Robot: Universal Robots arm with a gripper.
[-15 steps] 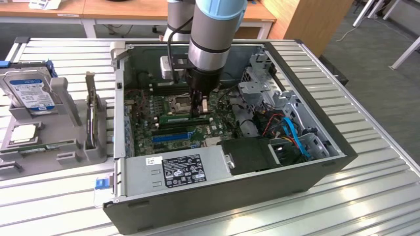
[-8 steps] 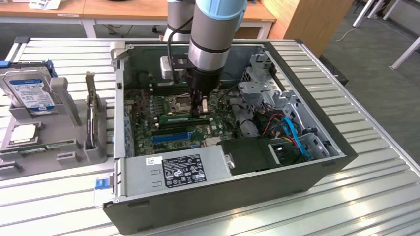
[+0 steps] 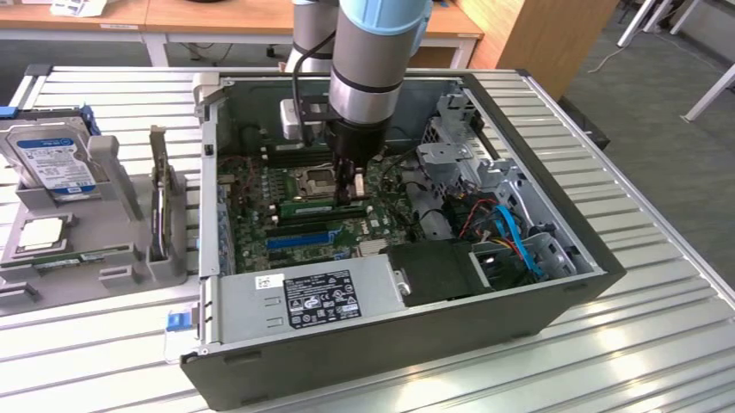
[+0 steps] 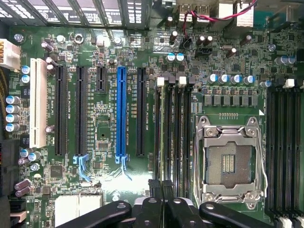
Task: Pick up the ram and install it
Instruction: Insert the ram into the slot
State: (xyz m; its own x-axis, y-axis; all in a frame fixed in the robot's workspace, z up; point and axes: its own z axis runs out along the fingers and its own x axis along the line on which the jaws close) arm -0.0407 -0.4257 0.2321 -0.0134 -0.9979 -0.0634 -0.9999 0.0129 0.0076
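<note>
As the work stands: the pick-up looks done; the ram [image 3: 325, 206] is inside the computer case [image 3: 552, 297], down on the motherboard [image 4: 109, 194]; the install looks under way rather than finished
Done: the ram is at the bank of memory slots [image 4: 172, 133] beside the CPU socket [image 4: 230, 161]; it stands on its long edge, lined up along one slot
Left: whether it is pressed fully home I cannot tell; the latches at the slot ends are too small to read beside it; by my judgement the seating is not yet confirmed
Claw: gripper [image 3: 351, 194] clenched, fingers nearly together; its tips come down at the ram's top edge, near one end; whether they pinch the board or only bear on it cannot be told
Ram's place: on the side of the socket that faces the blue expansion slot [image 3: 301, 241]; well apart from the power supply [image 3: 305, 297]
Ram's look: long, narrow, thin green stick; level and parallel with the slots; its chips too small to make out
</note>
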